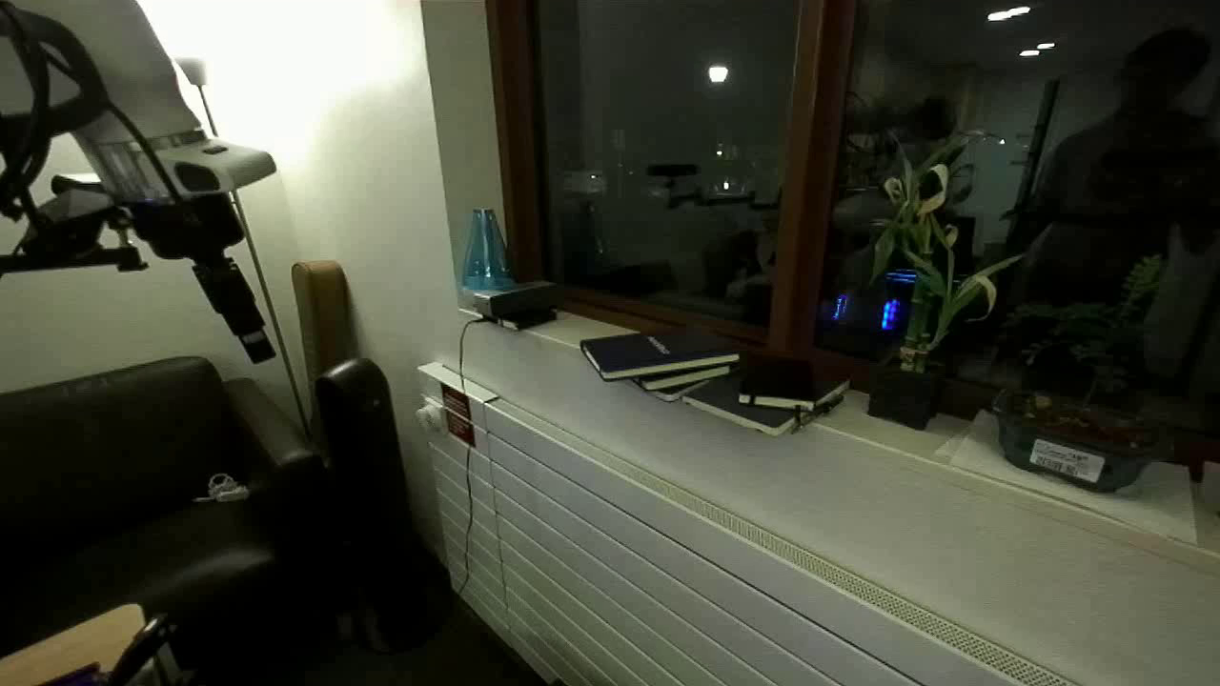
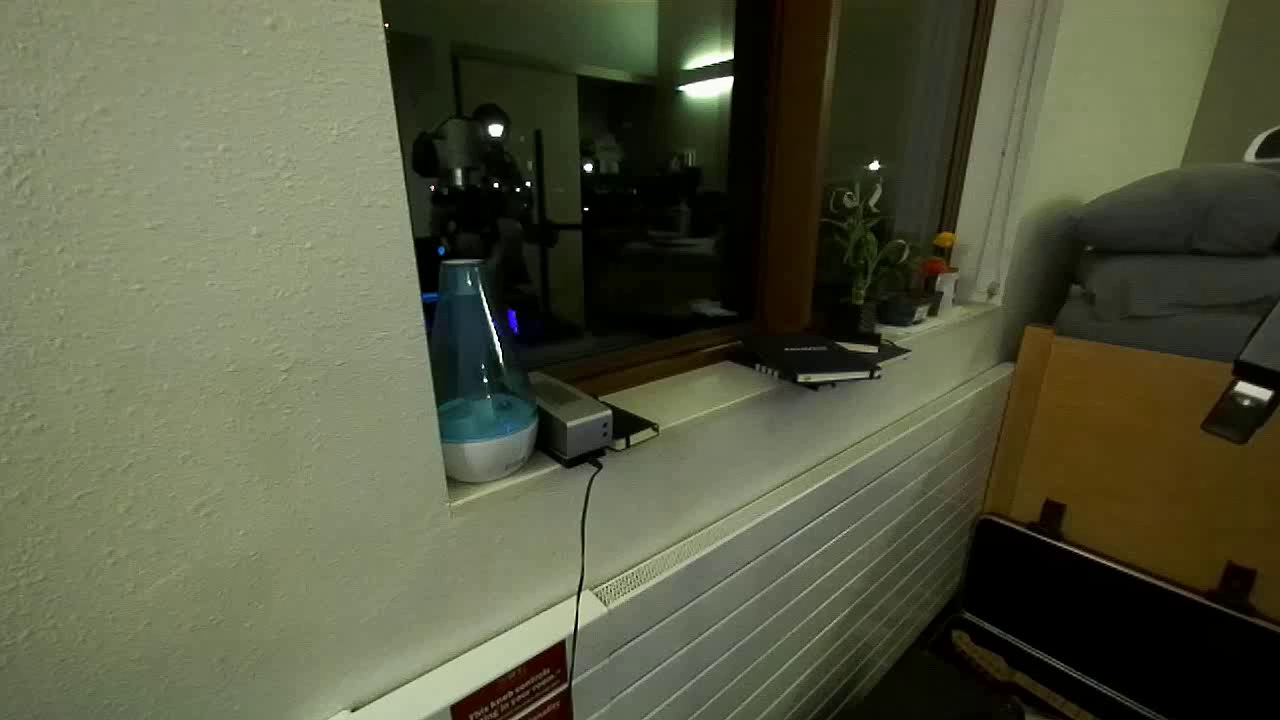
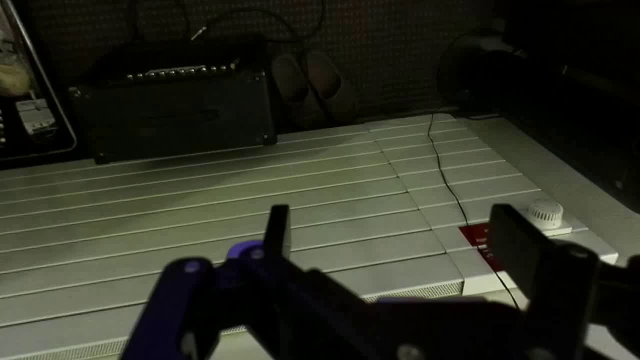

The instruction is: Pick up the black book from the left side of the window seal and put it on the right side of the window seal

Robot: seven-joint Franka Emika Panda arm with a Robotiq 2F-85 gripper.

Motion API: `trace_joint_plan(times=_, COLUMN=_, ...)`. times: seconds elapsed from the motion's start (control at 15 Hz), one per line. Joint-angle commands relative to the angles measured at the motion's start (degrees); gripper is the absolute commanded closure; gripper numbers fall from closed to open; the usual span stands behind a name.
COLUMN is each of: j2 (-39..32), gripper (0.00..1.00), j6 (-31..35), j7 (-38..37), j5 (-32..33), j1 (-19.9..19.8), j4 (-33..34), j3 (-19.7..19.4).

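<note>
Dark glass filled the wood-framed window [image 1: 667, 171], with the pale bench [image 2: 700, 392] running along its base above a white slatted radiator [image 1: 572, 543]. Close to the bench's left corner stood a blue humidifier [image 2: 485, 370], and just beside it sat a grey box [image 2: 585, 415], with a cord [image 2: 583, 540] dropping over the front edge. The black book [image 2: 628, 422] lay flat at that left end too, just beside the box on the side away from the humidifier; I could not tell whether it reached under the box. Farther along, wider dark books [image 1: 658, 353] lay in overlapping piles, one corner poking past the front edge. Toward the right end stood a leafy plant [image 1: 920, 314] in a square pot [image 1: 905, 395], then a low planter [image 1: 1025, 448] with a white label [image 1: 1067, 462].

The end effector [image 3: 392, 230] hung in the air apart from the bench, its two fingers [image 3: 522, 252] spread wide. Between them, the wrist view showed the radiator's slats and part of a red sign [image 3: 477, 234]; a white knob [image 3: 545, 212] showed past one finger, and on the floor beside the radiator stood an amplifier [image 3: 175, 110] and a pair of shoes [image 3: 325, 80].
</note>
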State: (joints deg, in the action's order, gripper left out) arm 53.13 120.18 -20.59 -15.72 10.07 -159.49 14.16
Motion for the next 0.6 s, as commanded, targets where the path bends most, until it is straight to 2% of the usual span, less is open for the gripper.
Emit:
trace_joint_plan(times=0.0, j2=-0.06, gripper=0.0, j6=-0.4, j7=0.14, j5=-0.1, j1=-0.23, j4=-0.38, j3=0.12)
trace_joint_plan(times=0.53, j2=-0.35, gripper=0.0, j6=-0.39, j7=0.12, j5=-0.08, j1=-0.22, j4=-1.24, j3=0.09)
